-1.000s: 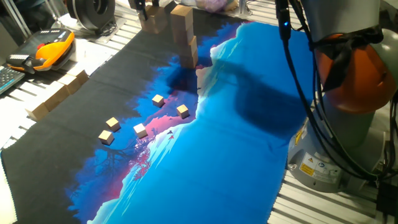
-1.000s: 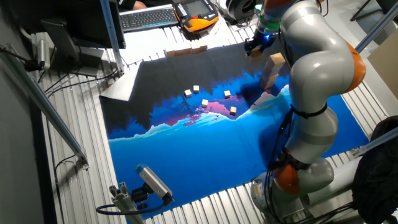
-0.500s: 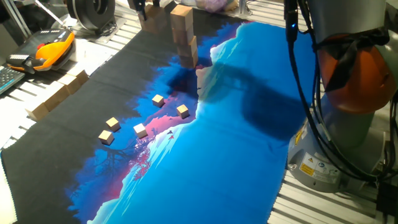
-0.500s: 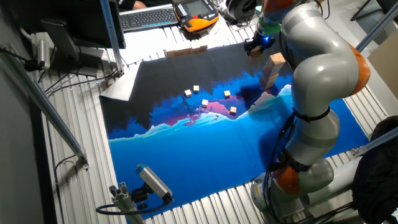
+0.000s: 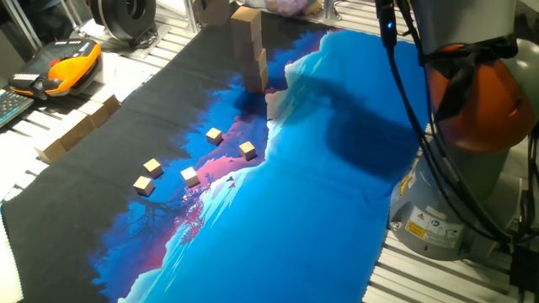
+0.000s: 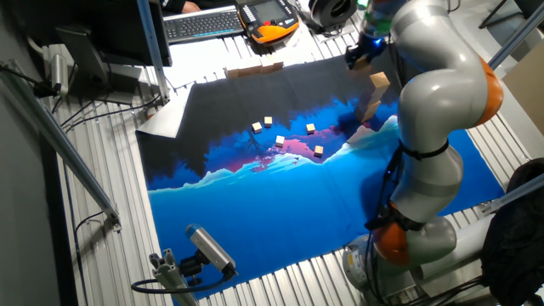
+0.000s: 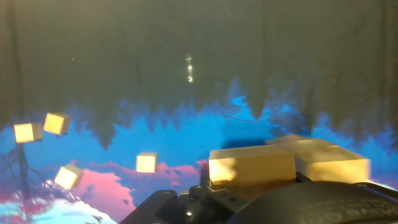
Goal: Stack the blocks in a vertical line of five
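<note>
- My hand (image 6: 363, 58) carries a block (image 7: 252, 167) above the stack (image 5: 250, 52), at the cloth's (image 5: 320, 194) twelve o'clock edge.
- I judge stacking is underway; next I centre over the tower and lower gently.

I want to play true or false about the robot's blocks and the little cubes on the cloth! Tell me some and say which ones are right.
1. The stack of blocks stands upright on the cloth. True.
2. Five tiny cubes lie scattered on the cloth, apart from the stack. True.
3. The tiny cubes are piled on top of each other. False: each one lies by itself, not touching the others.
4. An orange and black handset sits beside the cloth. True.
5. The cloth is all red. False: it is black, blue and a bit pink.
6. The hand is down among the tiny cubes. False: it is up near the stack.
</note>
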Robot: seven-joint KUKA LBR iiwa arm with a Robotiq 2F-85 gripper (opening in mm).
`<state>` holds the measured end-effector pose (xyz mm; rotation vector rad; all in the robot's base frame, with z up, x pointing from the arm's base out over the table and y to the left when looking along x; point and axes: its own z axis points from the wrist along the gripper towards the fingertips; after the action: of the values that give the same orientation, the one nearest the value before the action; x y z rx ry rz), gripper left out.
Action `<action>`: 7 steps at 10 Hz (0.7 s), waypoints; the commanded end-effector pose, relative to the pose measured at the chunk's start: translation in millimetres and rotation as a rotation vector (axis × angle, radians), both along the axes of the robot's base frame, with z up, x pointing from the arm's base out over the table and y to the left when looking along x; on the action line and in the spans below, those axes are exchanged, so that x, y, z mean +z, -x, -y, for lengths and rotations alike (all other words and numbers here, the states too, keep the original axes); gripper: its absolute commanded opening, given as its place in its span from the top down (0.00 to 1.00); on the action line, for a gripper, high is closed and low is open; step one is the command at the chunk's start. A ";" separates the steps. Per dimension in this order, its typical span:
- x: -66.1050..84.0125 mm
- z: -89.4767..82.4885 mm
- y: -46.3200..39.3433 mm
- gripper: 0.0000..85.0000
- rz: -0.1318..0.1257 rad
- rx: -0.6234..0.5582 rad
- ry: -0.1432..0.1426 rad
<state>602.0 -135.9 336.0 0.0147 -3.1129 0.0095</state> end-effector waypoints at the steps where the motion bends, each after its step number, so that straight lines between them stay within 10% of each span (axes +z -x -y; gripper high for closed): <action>1: 2.4 25.9 0.8 1.00 0.000 0.016 -0.005; 7: 3.6 84.7 9.7 1.00 0.008 0.080 0.007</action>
<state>592.2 -207.8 338.5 0.1425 -3.1195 0.0189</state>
